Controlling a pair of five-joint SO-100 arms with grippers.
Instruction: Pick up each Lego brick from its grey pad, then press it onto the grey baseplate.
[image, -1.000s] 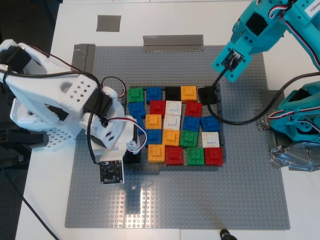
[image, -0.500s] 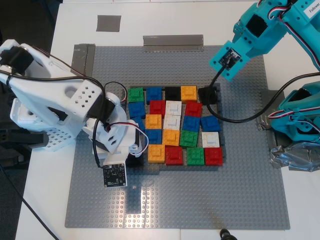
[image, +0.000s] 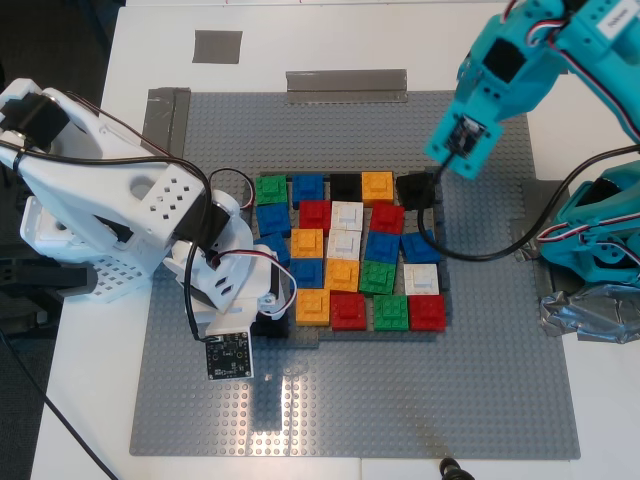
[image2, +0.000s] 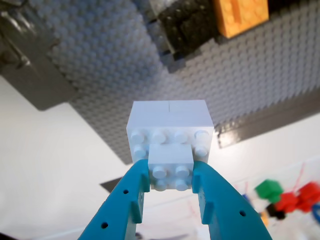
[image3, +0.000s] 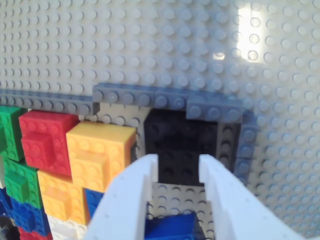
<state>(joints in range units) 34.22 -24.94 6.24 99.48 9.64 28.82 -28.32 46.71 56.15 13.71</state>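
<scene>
At the exterior view's left, my second gripper (image: 268, 318) sits low over a black brick (image3: 182, 150) in the frame corner, its jaws apart and holding nothing. At the upper right, my first gripper (image2: 172, 182) pinches a white brick (image2: 170, 131) high above the baseplate (image: 500, 380). I think it should come down straight over an empty spot, then push flat.

The baseplate (image: 500, 400) is matt grey plastic, finely studded, with a glare patch. The bricks (image: 345, 265) are glossy moulded plastic. The white brick (image2: 170, 132) looks smooth and satiny. Both grippers' fingers, teal (image2: 220, 200) and white (image3: 125, 200), are matt plastic. The tape (image: 217, 46) is dull and smooth.
</scene>
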